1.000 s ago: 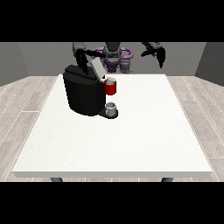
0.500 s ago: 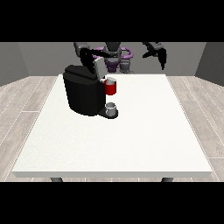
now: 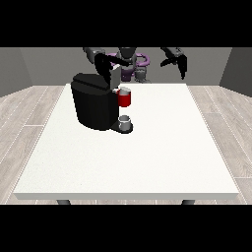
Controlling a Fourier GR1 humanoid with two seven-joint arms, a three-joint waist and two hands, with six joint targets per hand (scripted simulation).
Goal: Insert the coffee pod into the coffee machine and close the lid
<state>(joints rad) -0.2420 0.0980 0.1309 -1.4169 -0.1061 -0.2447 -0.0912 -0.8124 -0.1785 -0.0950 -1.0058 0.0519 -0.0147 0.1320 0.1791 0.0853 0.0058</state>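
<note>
Much of the robot is cut off by the upper band of the view; only its torso, with purple trim, and parts of its arms show beyond the far edge of the counter. The hand at the view's left is dark against the dark coffee machine, so where one ends and the other begins is hard to make out. It sits at the top rear of the machine, against what looks like the lid, and I cannot tell whether its fingers are spread or curled. The hand at the view's right hangs in the air above the far edge of the counter, well apart from the machine; its fingers point downward and look relaxed rather than closed on anything.

The coffee pod shows as a pale grey piece in the top of a red part. The red part sits at the machine's front, on the side toward the counter's middle, and a small grey cup stands just below it on the machine's base.

The machine stands near the far left corner of the white counter. Pale wood-plank floor surrounds the counter, and grey walls close the room behind.
</note>
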